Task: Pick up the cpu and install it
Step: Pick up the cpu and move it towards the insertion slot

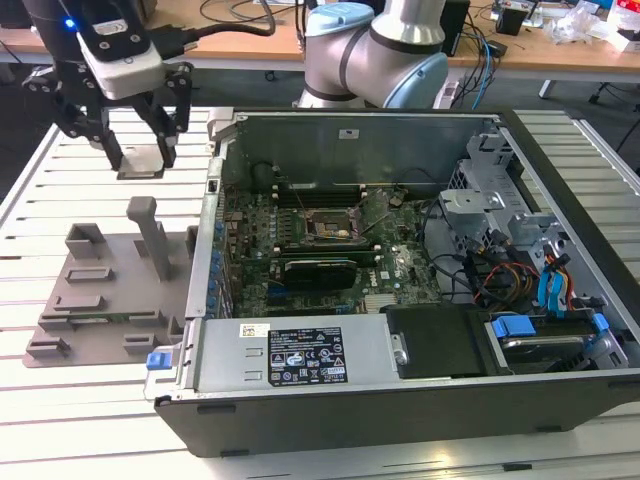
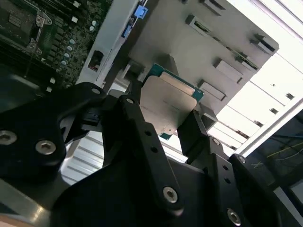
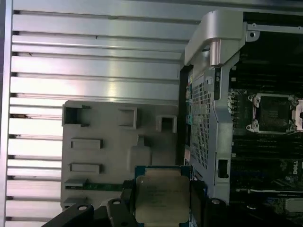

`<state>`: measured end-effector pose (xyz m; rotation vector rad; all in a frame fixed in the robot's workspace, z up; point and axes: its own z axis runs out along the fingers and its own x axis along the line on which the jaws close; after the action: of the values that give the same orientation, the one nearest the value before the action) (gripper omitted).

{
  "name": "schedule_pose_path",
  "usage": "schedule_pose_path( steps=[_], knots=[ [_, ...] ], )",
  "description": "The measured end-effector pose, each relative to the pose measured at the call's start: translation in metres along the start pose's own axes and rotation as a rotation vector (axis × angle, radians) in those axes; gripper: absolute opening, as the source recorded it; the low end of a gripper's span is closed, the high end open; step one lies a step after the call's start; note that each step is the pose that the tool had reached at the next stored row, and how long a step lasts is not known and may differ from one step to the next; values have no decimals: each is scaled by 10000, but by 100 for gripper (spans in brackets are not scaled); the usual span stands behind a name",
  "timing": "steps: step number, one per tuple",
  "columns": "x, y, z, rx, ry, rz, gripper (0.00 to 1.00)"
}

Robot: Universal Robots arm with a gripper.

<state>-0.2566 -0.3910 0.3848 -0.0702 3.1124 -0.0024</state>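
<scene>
I see the gripper at the upper left of the exterior view, above the slatted table. Its fingers pinch the cpu by two opposite edges. In both wrist views the cpu shows its silver top, held apart from the grey holder block. The motherboard socket inside the open computer case lies well apart from it, towards the exterior view's right.
</scene>
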Motion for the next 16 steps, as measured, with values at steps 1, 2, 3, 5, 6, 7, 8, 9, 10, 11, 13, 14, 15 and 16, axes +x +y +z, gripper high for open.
schedule_pose_path(
  steps=[1, 2, 3, 5, 6, 7, 8, 9, 10, 11, 13, 14, 15, 16],
  knots=[
    [-64, -3, 2, 0, 1, -1, 55],
    [-91, -4, 3, 0, 1, -2, 55],
    [-121, -6, 4, 0, 1, -2, 55],
    [-266, -12, 9, 0, 0, -1, 55],
    [-308, -14, 11, 0, 0, -3, 55],
    [-382, -17, 14, 0, 0, 0, 55],
    [-426, -19, 15, 0, 1, -1, 55],
    [-475, -22, 17, 0, 1, -1, 55],
    [-525, -24, 19, 0, 1, -1, 55],
    [-594, -27, 22, 0, 1, 0, 55],
    [-706, -32, 26, 0, 1, -2, 55],
    [-757, -34, 28, 0, 1, 0, 55],
    [-801, -36, 29, 0, 1, -1, 55],
    [-872, -40, 33, 0, 1, -2, 55]
  ],
)
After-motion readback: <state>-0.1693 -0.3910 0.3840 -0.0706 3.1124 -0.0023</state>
